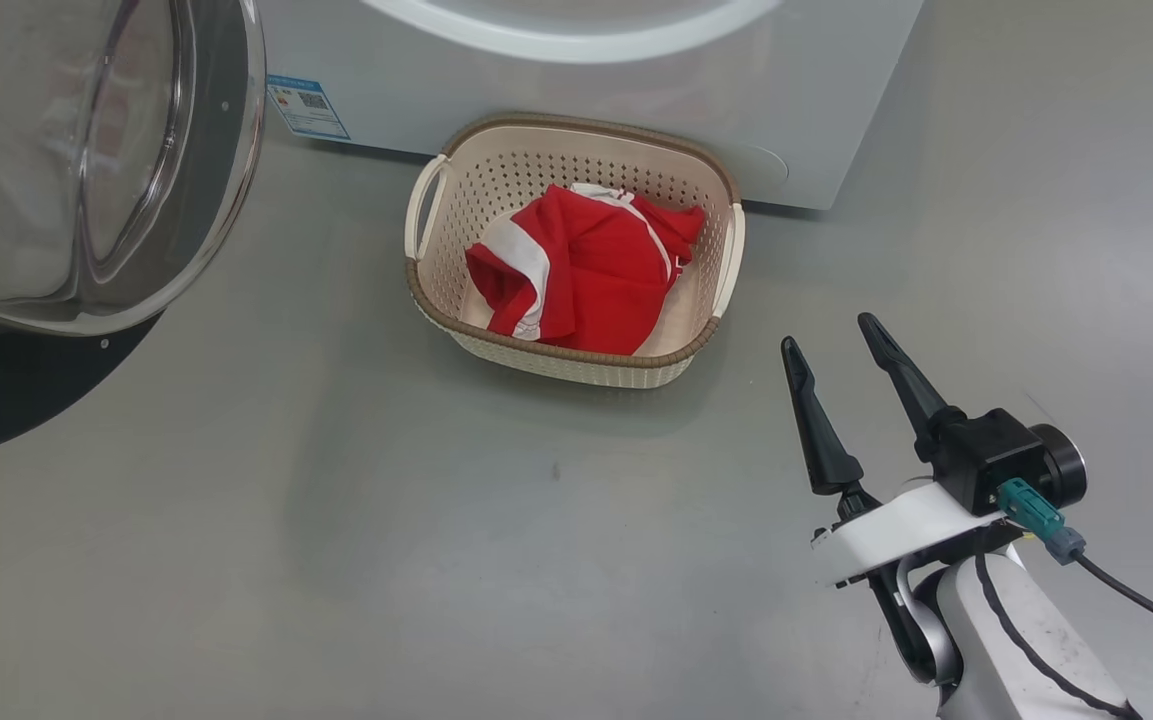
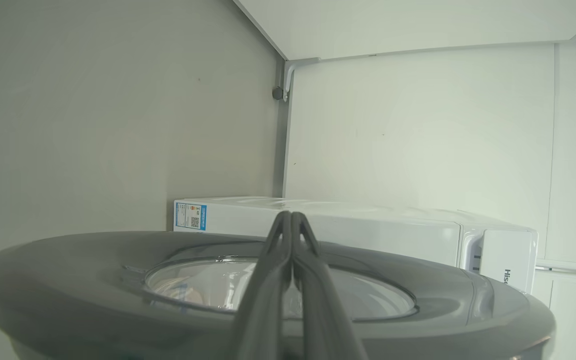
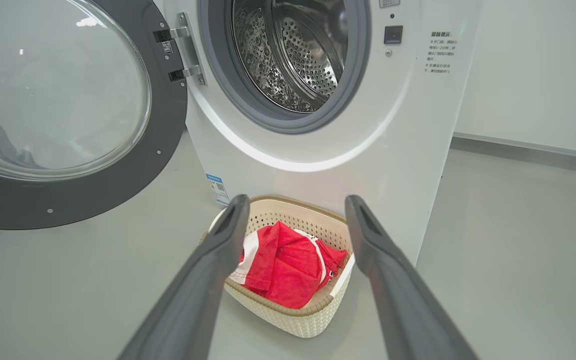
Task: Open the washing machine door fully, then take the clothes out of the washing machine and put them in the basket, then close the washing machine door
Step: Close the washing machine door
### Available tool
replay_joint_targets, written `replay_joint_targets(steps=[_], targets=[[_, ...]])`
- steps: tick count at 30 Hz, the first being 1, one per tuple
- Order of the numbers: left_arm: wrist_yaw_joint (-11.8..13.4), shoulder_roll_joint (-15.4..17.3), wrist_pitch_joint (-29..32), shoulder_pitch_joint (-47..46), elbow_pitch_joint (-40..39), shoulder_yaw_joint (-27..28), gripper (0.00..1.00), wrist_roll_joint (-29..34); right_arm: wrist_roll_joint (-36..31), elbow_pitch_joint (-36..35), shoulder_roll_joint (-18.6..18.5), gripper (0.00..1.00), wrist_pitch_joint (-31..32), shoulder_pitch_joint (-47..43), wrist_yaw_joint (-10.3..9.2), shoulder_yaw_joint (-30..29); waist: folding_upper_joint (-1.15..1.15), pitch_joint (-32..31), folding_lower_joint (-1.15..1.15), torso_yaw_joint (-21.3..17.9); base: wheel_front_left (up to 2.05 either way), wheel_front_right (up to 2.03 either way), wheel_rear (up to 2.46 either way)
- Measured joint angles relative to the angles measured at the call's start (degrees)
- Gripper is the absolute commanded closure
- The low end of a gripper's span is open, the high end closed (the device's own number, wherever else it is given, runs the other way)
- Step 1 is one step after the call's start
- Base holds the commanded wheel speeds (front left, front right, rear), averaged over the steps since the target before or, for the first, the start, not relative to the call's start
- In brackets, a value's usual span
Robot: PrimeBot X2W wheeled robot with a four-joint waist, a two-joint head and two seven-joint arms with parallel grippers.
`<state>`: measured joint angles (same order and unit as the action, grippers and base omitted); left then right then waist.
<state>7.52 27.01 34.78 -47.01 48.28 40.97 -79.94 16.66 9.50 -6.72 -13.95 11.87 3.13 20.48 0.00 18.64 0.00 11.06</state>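
At the far left the washing machine door stands swung wide open on its hinge, glass bowl bulging toward me. I judge it to be the thing to handle next: rigid, fairly heavy, glossy on the rim and slippery on the glass. It needs a flat push on the outer rim on the side away from the hinge, not a pinch. The bowl itself is no place to press.

My left gripper lies along the door's outer face with its two fingers pressed together and nothing between them. They point across the rim toward the machine's side. I cannot tell whether they touch the door.

Further right, the basket sits on the floor just in front of the washing machine. The red clothes with white trim lie bunched inside it, soft and light. What shows of the steel drum looks empty, so I take the unloading as done and the closing as what remains.

At the right, my right gripper hovers over bare floor beside the basket, apart from it. Its fingers are spread wide and hold nothing. They angle up and forward toward the machine front, forearm low at the corner.
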Motion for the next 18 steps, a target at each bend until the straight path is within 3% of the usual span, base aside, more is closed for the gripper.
replay_joint_targets(steps=[11, 18], targets=[[0.0, -0.3, 4.5, 0.0, 0.3, -3.1, 1.00, 0.4, 0.4, 0.9, 0.5, 0.00, -0.3, 0.0, 0.00, 0.0, 0.00, -2.1, 0.00, 1.0, 0.00, 0.00, 0.00], [0.0, -2.6, 7.6, 0.0, -0.9, -5.6, 1.00, 0.8, 0.5, 1.4, 1.0, 0.00, -0.3, 0.0, 0.01, 0.2, 0.00, -3.7, 0.00, 1.6, 0.00, 0.00, 0.00]])
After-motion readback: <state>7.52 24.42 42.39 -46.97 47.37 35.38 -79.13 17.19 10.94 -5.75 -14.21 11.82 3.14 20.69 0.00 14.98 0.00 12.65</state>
